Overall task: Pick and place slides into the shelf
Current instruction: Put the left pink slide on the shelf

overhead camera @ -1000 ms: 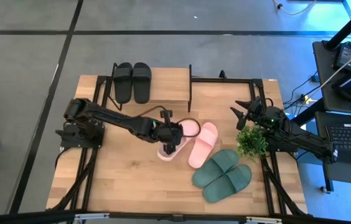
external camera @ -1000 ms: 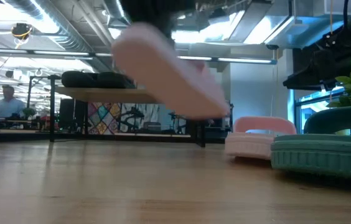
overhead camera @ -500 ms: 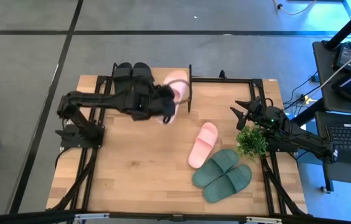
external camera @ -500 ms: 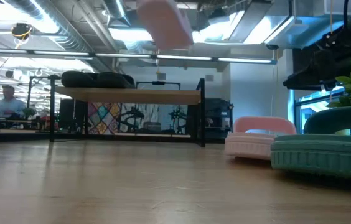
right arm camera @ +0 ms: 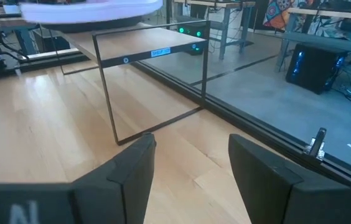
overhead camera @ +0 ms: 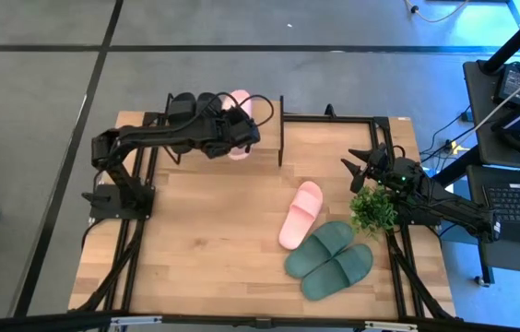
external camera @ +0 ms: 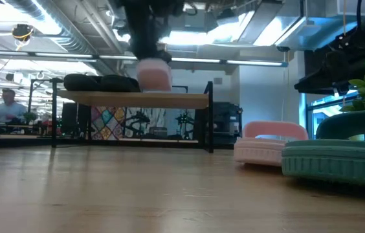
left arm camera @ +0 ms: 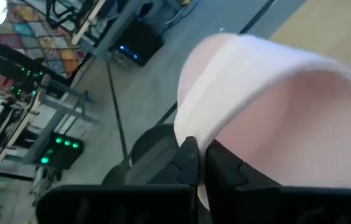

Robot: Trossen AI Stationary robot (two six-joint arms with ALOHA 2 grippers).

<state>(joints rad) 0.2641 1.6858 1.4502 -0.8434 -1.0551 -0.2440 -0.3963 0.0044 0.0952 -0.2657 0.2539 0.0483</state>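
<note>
Two black slides beside pink slide | plant apart

The shelf stands at the desk's 12 o'clock edge. On its top, 2 slides lie side by side at the 9 o'clock end. The left hand is over the shelf top just to their 3 o'clock side, shut on a third slide. At the desk's 3 o'clock side the right hand rests beside a plant. A single slide lies near mid-desk, and a pair lies touching at its 5 o'clock.
</note>
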